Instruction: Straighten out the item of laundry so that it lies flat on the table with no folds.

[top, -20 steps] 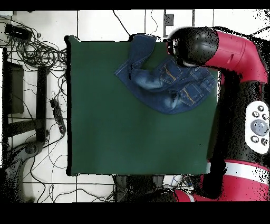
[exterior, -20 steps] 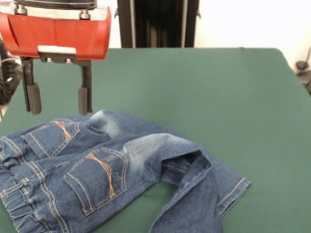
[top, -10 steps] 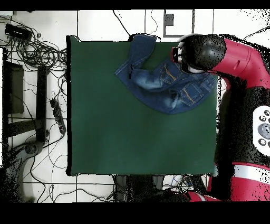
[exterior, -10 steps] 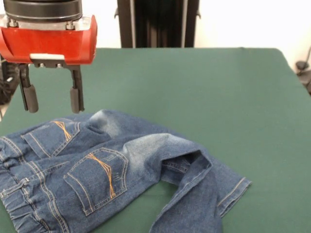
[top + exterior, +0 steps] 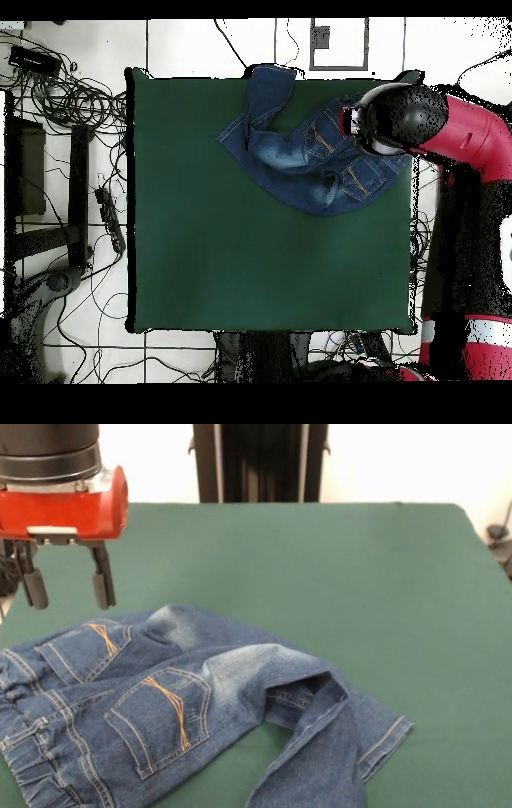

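The small blue denim jeans (image 5: 176, 696) lie crumpled at the near left of the green table (image 5: 336, 576), back pockets with orange stitching facing up. One leg is folded over and bunched toward the right, with a cuff at the front. In the overhead view the jeans (image 5: 305, 150) lie at the table's (image 5: 230, 250) top right corner, one leg reaching past the top edge. My gripper (image 5: 66, 588) is open and empty. It hangs above the jeans' left, waistband side, clear of the cloth. In the overhead view the arm's head (image 5: 400, 118) covers the gripper.
A black pedestal (image 5: 260, 462) stands behind the table's far edge. The table's left edge lies close to my gripper. Cables and stands (image 5: 60, 150) lie on the floor beside the table in the overhead view.
My gripper has moved left in the front view and a little lower, toward the table's edge. It stays open. The jeans have not moved.
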Motion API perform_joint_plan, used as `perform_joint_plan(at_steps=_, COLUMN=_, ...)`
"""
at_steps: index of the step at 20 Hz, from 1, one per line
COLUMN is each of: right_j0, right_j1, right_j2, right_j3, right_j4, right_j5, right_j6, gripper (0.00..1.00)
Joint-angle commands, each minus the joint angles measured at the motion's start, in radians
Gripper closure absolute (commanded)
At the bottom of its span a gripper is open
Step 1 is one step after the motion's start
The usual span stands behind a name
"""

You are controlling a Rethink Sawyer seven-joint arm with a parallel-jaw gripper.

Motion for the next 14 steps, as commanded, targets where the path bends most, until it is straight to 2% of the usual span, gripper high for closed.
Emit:
perform_joint_plan(at_steps=1, right_j0=-0.030, right_j1=0.023, right_j2=0.161, right_j3=0.197, right_j4=-0.051, right_j5=0.156, right_j6=-0.376, gripper=0.00)
perform_joint_plan(at_steps=8, right_j0=-0.063, right_j1=0.044, right_j2=0.191, right_j3=0.180, right_j4=-0.095, right_j5=0.196, right_j6=-0.426, gripper=0.00)
perform_joint_plan(at_steps=14, right_j0=-0.093, right_j1=0.034, right_j2=0.219, right_j3=0.215, right_j4=-0.118, right_j5=0.120, right_j6=-0.456, gripper=0.00)
